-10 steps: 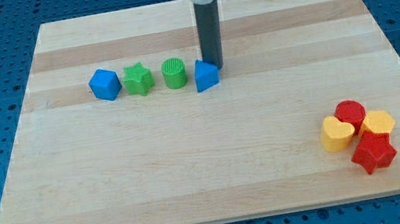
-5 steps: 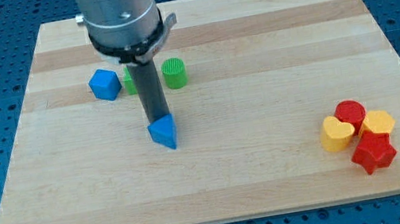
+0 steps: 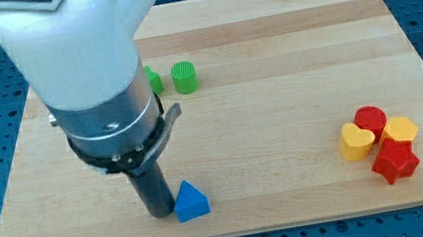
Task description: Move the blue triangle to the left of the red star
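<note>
The blue triangle (image 3: 190,201) lies near the board's bottom edge, left of centre. My tip (image 3: 160,215) rests on the board just to its left, touching or almost touching it. The red star (image 3: 395,162) sits far off at the view's right, at the bottom of a tight cluster. The arm's large white and grey body fills the upper left of the view.
A red cylinder (image 3: 370,120), a yellow heart (image 3: 356,141) and a yellow block (image 3: 400,130) crowd the red star. A green cylinder (image 3: 185,78) stands at upper centre, with a green block (image 3: 153,80) partly hidden by the arm. The wooden board (image 3: 274,83) lies on a blue pegboard.
My tip has pushed the blue triangle from the row of blocks near the top down toward the board's bottom edge. The arm now hides the blue cube and most of the green star.
</note>
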You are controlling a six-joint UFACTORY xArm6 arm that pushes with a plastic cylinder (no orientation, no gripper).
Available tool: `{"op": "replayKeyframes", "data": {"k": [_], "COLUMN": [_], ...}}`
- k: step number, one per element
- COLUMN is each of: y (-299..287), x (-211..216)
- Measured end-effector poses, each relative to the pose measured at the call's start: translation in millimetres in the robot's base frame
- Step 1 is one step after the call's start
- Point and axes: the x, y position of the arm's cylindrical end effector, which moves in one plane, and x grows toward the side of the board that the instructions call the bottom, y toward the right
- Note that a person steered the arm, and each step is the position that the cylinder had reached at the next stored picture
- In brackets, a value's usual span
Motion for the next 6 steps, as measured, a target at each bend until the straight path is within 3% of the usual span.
{"op": "replayKeyframes", "data": {"k": [3,6], "y": [56.6,164.9], "x": [-15.7,-26.1]}}
